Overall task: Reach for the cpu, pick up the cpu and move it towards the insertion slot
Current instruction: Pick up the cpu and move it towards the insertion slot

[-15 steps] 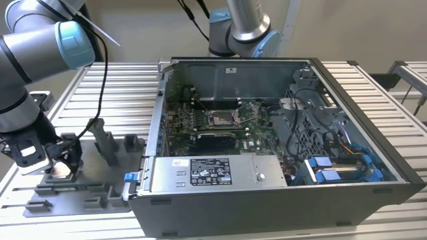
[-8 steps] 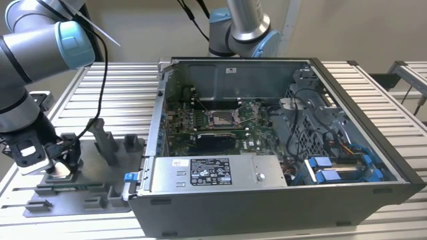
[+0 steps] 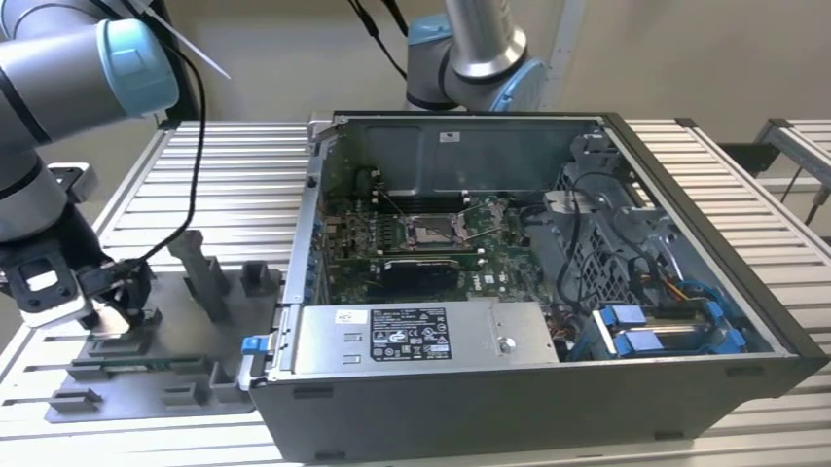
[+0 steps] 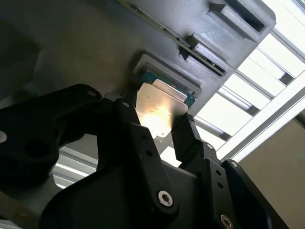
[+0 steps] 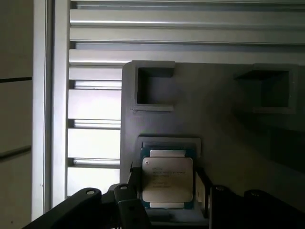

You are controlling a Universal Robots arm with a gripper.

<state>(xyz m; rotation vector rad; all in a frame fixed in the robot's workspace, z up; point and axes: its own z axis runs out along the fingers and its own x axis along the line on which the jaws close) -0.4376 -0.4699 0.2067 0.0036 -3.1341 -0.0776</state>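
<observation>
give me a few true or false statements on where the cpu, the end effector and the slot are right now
1. The cpu is held in the gripper, just above the grey fixture plate. True.
2. The end effector hangs over the open computer case. False: it is over the fixture plate, at the exterior view's left of the case.
3. The insertion slot sits on the green board inside the case. True.
4. The cpu is seated in the insertion slot. False: it is in the gripper, outside the case.
</observation>
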